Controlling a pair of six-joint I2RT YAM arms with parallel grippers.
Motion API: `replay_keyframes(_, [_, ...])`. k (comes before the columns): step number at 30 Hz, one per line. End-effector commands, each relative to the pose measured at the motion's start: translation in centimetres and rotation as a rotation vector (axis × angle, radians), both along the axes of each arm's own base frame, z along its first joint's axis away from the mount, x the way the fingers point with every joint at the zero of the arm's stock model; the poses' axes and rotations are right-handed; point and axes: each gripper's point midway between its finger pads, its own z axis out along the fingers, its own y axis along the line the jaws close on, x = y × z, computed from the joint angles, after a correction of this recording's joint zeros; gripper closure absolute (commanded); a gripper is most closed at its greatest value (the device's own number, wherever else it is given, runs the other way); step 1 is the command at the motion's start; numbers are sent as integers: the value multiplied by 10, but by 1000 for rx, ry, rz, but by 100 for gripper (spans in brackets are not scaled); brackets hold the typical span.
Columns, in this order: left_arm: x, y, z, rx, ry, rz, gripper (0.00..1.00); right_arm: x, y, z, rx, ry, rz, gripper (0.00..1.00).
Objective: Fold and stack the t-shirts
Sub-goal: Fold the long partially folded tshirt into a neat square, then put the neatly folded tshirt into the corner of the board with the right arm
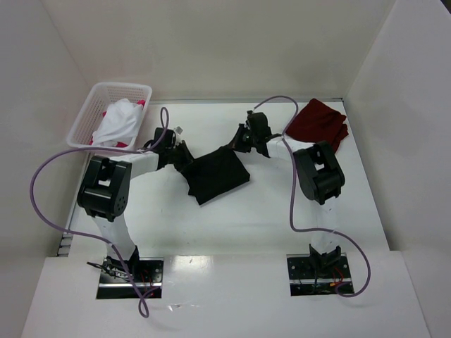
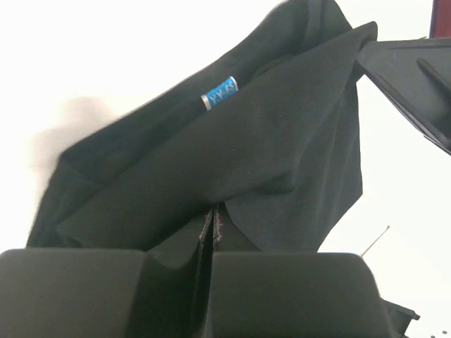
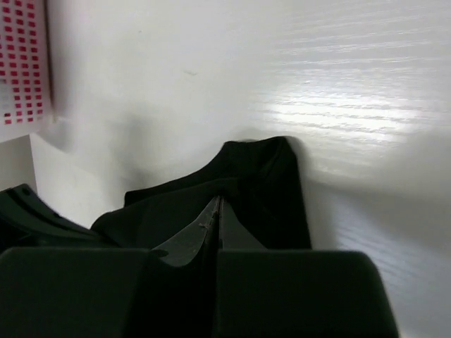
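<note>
- The black t-shirt (image 1: 220, 176) lies rumpled and partly doubled over at the middle of the table, drawn out between the two pincers. The left gripper (image 1: 184, 159) is at its left edge and the right gripper (image 1: 240, 145) at its far right corner.
- The left gripper's jaws are pressed together on a fold of the black cloth. The shirt spreads away from them, with a small blue label (image 2: 219, 92) near its far edge.
- The right gripper's jaws are likewise closed, pinching an edge of the same shirt.
- A dark maroon t-shirt (image 1: 318, 123) lies bunched at the far right of the table, well apart from the black one.
- A white lattice basket (image 1: 83, 121) stands at the far left corner. It holds a white t-shirt (image 1: 120, 121), with pink-red cloth (image 1: 139, 103) beside it.
- The table (image 1: 246, 218) is white and glossy, with plain white walls on three sides.
</note>
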Motion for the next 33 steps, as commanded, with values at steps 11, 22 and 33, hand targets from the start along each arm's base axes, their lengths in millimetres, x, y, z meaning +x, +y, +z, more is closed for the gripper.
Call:
replay_keyframes(11, [20, 27, 43, 48, -119, 0, 44, 27, -36, 41, -42, -89, -50, 90])
replay_keyframes(22, [-4, 25, 95, 68, -208, -50, 11, -19, -60, 74, -104, -132, 45, 1])
replay_keyframes(33, [-37, 34, 143, 73, -305, -38, 5, -57, -65, 23, -124, -20, 113, 9])
